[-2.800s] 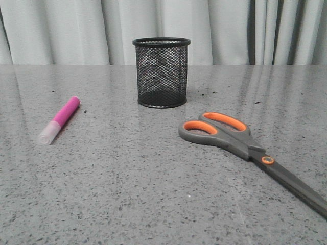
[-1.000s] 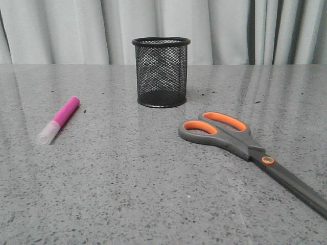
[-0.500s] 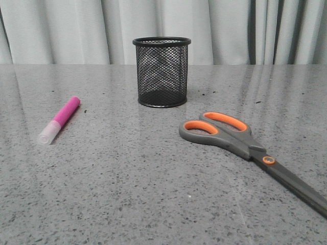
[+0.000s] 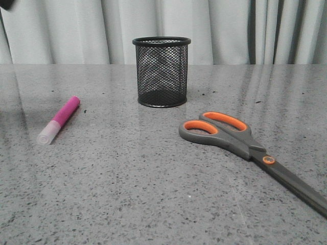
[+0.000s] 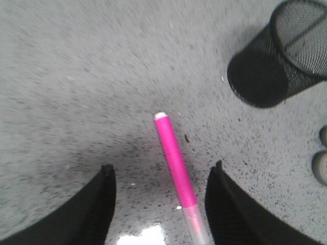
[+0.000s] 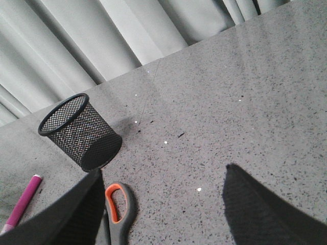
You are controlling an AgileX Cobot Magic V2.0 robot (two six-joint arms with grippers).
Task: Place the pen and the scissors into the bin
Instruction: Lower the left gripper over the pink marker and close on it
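— From the front?
— Pen (image 4: 59, 120) left, scissors (image 4: 240, 143) right, cup (image 4: 161, 71) behind, all on the counter (image 4: 127, 178).
— And the wrists?
— Left claw (image 5: 161, 178) spread wide above the pen; right claw (image 6: 161, 178) wide too, holding nothing.

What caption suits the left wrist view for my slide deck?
Open left end effector above the pink pen on the table, mesh bin nearby.

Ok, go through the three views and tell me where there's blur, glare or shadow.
Front view: sharp, with curtain reflections streaking the glossy table. Left wrist view: motion-blurred at the far side, a white glare patch near the pen, and a dark shadow between the open pincer's fingers. Right wrist view: fairly clear, specks of glare on the table, pincer fingers dark and soft.
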